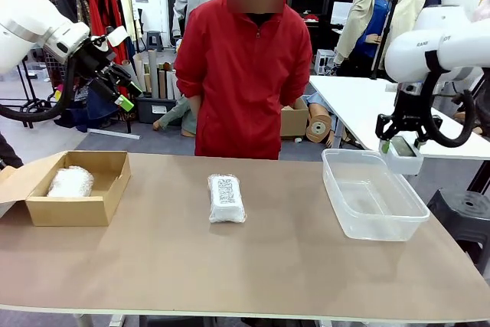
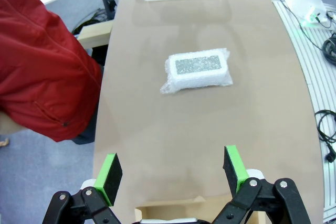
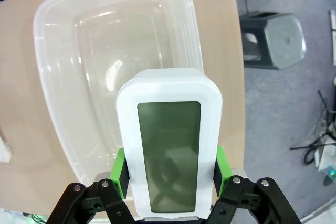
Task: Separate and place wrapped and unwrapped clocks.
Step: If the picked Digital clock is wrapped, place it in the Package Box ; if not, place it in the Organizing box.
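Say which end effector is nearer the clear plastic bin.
Right. The right end effector, shut on the bare white clock, hangs above the right side of the clear plastic bin; the left end effector, open, is raised above the brown cardboard box at the opposite end.

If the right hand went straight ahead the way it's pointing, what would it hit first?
The clear plastic bin: the right hand, shut on the bare white clock, points down into it, probably close to one rim, though depth is unclear.
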You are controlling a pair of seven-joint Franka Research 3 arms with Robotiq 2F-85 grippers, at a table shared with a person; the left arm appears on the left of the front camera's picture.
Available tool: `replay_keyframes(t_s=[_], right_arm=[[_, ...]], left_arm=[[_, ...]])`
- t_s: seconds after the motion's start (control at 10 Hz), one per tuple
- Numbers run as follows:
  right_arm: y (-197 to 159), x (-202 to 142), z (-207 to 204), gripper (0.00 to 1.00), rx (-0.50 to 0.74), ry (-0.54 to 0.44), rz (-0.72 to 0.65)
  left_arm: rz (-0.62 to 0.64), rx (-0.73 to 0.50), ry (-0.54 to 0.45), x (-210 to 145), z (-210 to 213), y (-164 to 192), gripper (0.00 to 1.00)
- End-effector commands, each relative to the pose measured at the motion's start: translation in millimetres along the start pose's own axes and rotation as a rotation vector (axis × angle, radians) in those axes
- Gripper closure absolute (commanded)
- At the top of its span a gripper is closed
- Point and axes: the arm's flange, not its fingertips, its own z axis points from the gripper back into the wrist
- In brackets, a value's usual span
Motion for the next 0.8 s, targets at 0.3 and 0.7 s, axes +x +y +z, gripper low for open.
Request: replay_keyframes(t_s=[0.3,0.7], right_arm=[[-2.4,1.5,-5.8,1.0,-0.002,0.009,-0.005],[-2.5,1.6,-7.6,1.0,0.0,0.015,-0.008]], left_arm=[[0.001,0.002,0.0,0.1,1.3,-0.8,0.0],[0.001,0.002,0.0,0.1,1.3,-0.8,0.0]])
